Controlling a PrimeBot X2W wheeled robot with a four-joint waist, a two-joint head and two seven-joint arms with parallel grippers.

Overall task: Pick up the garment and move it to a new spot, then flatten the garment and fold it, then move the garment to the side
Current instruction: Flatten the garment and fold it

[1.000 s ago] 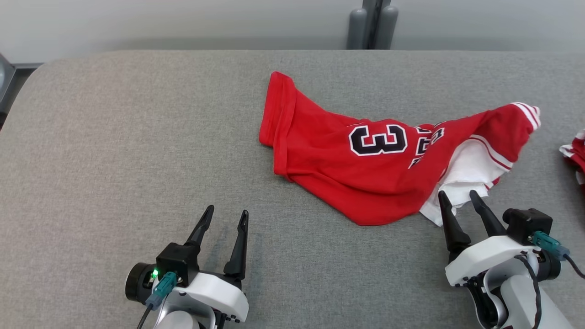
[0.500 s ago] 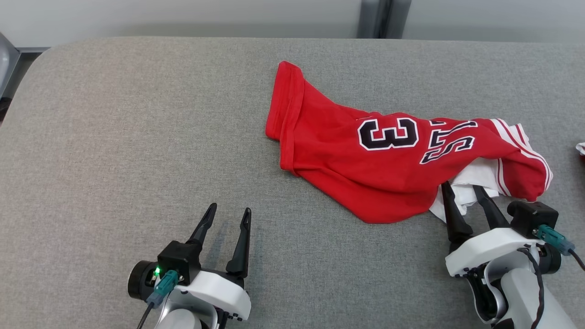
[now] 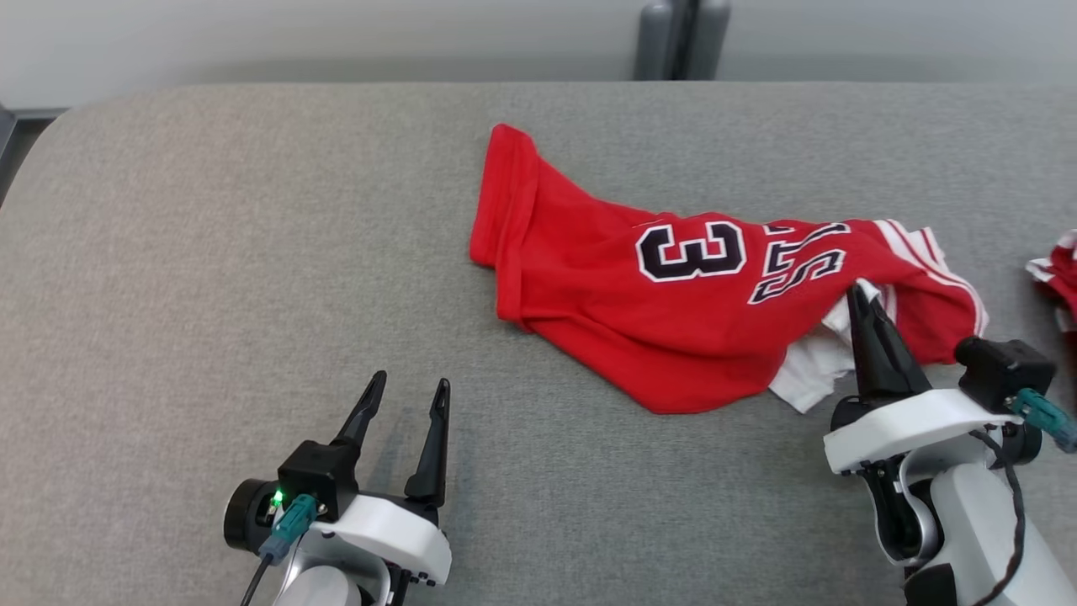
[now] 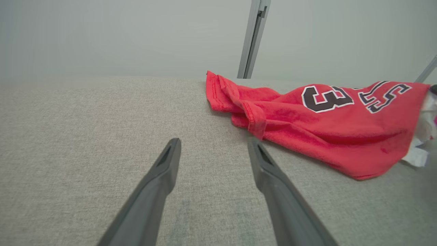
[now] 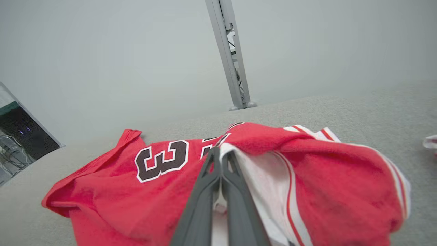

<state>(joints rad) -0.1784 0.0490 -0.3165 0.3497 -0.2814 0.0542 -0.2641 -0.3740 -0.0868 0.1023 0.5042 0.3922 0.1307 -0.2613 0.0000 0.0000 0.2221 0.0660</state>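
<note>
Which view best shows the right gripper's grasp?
Right wrist view: the right gripper is shut on the jersey, white lining between its fingers. Head view shows it from above, farther off; left wrist view crops that end.

lettering on garment: past the "3", the black letters run into a fold on the right and cannot be read
white lining: mostly tucked under the red layer, so its extent cannot be told
right gripper: fingers pressed together on the lining, with the pinched edge hidden between them
second red-and-white cloth: cut off by the right edge of the head view
grey post: on the far side, top cut off
dark equipment: far left, too small to identify
</note>
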